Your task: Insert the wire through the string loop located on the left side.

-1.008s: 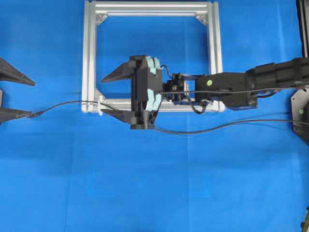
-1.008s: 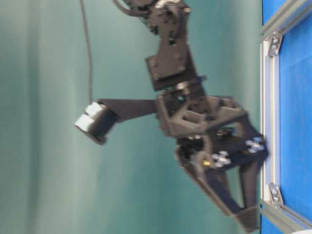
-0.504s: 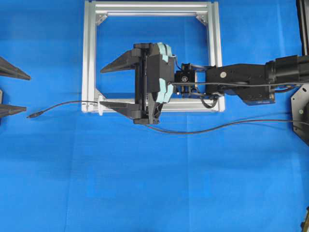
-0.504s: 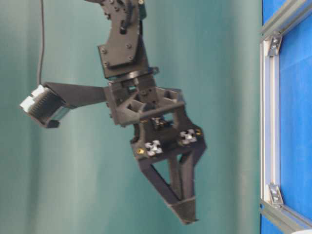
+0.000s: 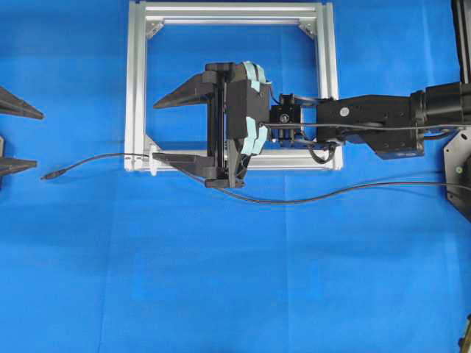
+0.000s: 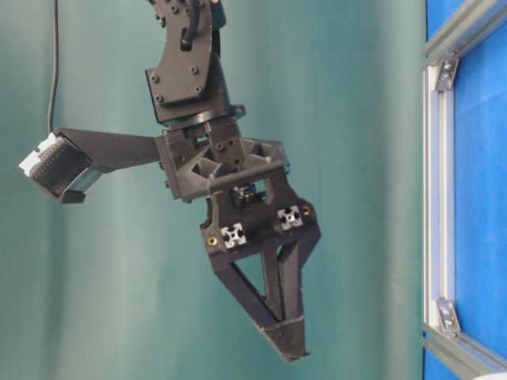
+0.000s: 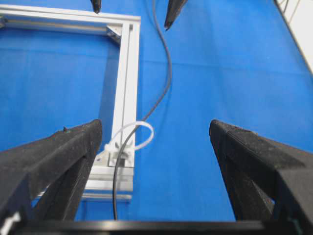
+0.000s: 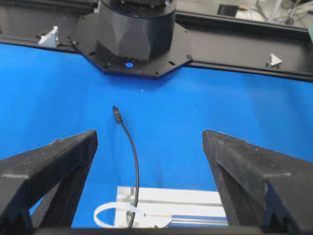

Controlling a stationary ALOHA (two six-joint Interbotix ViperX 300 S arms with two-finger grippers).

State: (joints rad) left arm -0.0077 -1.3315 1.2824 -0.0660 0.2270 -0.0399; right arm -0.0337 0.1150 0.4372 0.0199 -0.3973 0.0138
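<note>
Progress: the wire (image 5: 110, 156) is seen already passing through the loop (image 7: 136, 134); in the left wrist view it runs down through the white ring, and in the right wrist view it emerges from the ring and continues beyond.
Done: threading is judged complete, with a good length of wire lying past the loop on the far-left side.
Left: little or nothing, it is judged; only clearing of the arms may remain.
Wire: thin, black and limp; laid across the blue cloth (image 5: 221, 279) in a shallow curve from the right edge, under the right gripper, over the frame's lower-left corner, ending in a small dark plug tip (image 5: 50, 176) well left of the frame.
Tip: lying flat on the cloth, touched by nothing, near the lower finger of the left gripper.
Loop: small white string ring, standing at the lower-left corner of the frame (image 5: 132, 88), tilted outward from the bar.
Right gripper (image 5: 165, 131): jaws spread wide, nothing pinched; hung above the frame's lower-left part, raised off the table in the table-level view.
Left gripper (image 5: 18, 138): only fingertips shown at the left edge overhead; jaws spread wide, nothing between them.
Wire contact: neither gripper is seen touching it.
</note>
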